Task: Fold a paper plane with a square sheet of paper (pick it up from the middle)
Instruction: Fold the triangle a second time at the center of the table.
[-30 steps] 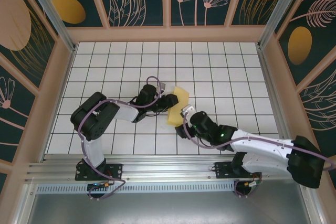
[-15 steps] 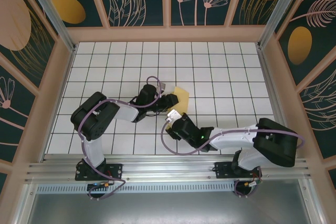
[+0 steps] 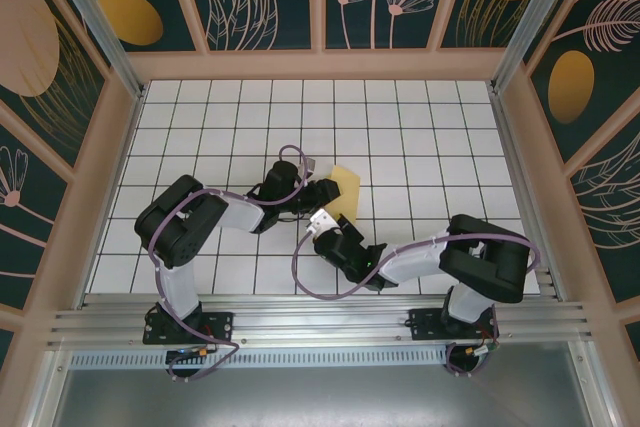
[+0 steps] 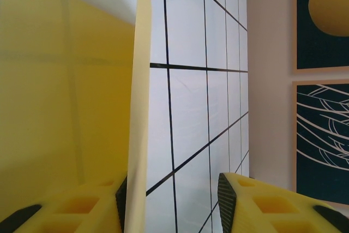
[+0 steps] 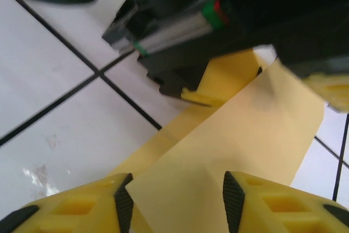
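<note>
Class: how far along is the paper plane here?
Done: the yellow sheet shows overlapping folded layers. In hand: one flap is raised beside a finger of the left tool, with the right tool open over the sheet. Left: no pointed dart shape yet, so further folds remain.

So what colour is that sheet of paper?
The paper is plain yellow, clearest in the right wrist view.

The right gripper (image 3: 325, 227) hides part of the paper (image 3: 346, 185).
</note>
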`<act>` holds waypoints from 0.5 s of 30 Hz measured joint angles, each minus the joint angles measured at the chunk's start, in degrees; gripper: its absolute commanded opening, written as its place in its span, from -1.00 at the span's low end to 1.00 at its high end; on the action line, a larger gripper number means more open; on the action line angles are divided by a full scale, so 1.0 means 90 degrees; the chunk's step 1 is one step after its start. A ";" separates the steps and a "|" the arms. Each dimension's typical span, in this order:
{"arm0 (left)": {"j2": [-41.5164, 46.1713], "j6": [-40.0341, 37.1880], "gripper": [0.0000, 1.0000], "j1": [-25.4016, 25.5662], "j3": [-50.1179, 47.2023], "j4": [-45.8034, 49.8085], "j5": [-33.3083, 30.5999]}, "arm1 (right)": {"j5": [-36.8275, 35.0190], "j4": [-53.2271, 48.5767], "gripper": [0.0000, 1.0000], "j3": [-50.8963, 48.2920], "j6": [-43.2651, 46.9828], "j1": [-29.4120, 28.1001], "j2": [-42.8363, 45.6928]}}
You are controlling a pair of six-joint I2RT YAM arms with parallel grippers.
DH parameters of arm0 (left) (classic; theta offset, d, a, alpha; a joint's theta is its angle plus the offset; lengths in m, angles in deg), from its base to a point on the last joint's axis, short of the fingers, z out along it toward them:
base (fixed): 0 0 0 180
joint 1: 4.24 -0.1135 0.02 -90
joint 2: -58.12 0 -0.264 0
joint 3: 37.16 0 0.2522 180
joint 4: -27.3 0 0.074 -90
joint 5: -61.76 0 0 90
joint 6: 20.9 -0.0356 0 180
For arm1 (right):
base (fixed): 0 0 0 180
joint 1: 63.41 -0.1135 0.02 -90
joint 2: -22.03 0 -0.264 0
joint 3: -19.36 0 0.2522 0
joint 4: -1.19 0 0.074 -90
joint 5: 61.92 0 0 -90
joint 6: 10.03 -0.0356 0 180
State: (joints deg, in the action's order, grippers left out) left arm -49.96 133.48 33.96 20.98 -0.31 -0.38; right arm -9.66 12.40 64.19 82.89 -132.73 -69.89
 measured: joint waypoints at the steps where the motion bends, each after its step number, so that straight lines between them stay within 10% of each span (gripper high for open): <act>1: 0.0000 0.0000 -0.05 0.0000 0.0000 0.0000 0.0000 | -0.0017 0.0087 -0.23 -0.0007 0.0017 -0.0007 0.0000; 15: 0.0000 -0.0002 -0.04 0.0000 0.0000 0.0168 -0.0158 | -0.0119 0.0228 -0.99 -0.0163 -0.0100 0.0063 0.0112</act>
State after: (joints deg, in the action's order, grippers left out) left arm -49.96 133.46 33.96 20.98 1.20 -1.80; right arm -10.73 14.46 62.73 81.99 -132.16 -68.89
